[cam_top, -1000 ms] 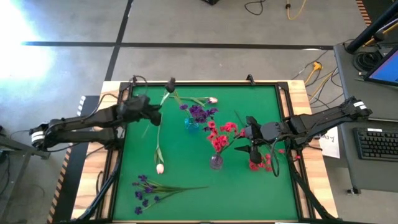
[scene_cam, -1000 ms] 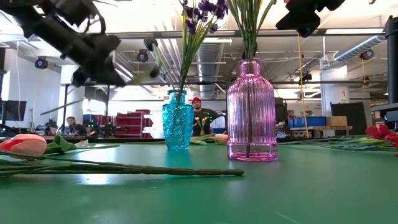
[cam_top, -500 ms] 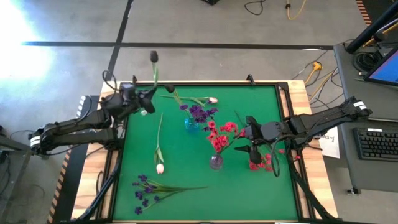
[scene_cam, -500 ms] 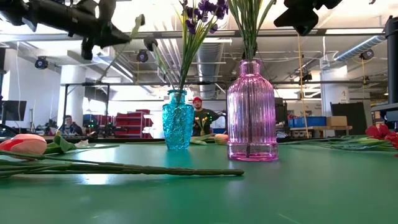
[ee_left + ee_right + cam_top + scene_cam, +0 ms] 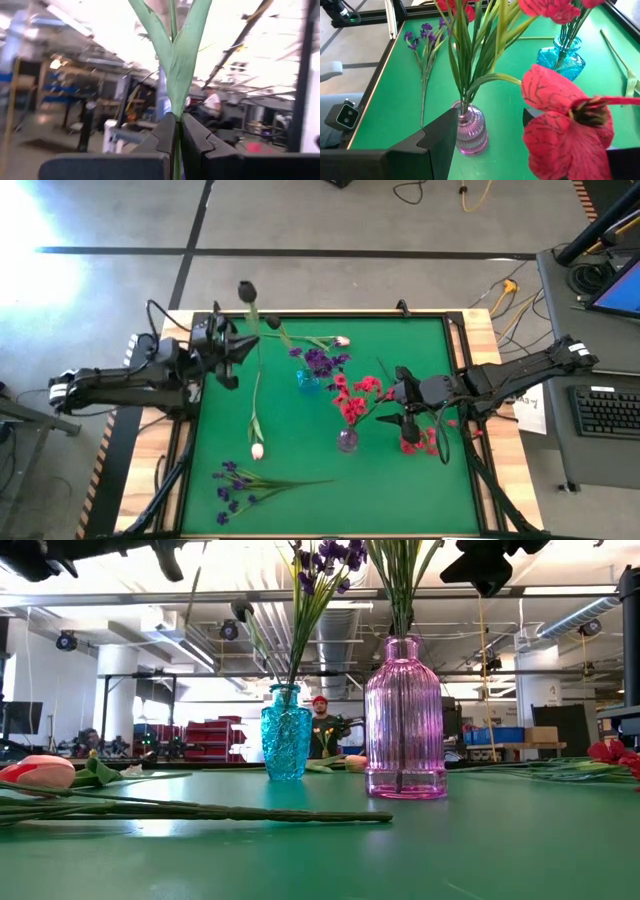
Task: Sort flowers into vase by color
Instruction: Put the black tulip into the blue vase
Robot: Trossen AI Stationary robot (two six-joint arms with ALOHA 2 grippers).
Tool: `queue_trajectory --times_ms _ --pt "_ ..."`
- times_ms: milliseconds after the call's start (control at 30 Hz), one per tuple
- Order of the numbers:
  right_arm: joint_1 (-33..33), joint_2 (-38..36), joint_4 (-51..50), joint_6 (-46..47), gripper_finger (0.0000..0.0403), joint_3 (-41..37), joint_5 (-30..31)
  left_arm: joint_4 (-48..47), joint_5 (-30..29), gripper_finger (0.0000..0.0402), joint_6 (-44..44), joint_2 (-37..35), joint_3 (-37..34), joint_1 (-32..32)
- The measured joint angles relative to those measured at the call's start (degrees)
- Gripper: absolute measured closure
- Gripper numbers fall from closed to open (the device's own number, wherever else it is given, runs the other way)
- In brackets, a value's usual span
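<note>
Green tulip stem stands upright, pinched in the left gripper; the right gripper, half-open, hangs beside the pink vase.

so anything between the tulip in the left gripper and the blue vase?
A dark tulip leaning out of the blue vase. Left gripper holds the tulip raised at the far-left corner; another tulip lies flat on the mat between. The blue vase already holds purple flowers.
</note>
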Motion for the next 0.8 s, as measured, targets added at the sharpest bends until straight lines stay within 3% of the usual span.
queue_trajectory --times_ms 167,367,700,800 --pt "0.0 0.0 0.04 0.11 0.0186 -0.02 0.0 13.86 -1.11 0.0401 5.01 4.93 -4.42 -5.75" --pt "-0.11 0.0 0.44 -0.99 0.0186 -0.02 0.33 29.35 -3.13 0.0401 7.08 13.78 -7.78 -6.67" --pt "-0.13 0.0 2.78 -1.46 0.0186 -0.04 1.46 51.04 -3.65 0.0401 11.91 31.51 -5.62 -6.67" --pt "-0.13 0.0 2.75 -1.41 0.0186 -0.04 1.48 49.56 -3.67 0.0401 14.68 35.02 -3.33 -6.61"
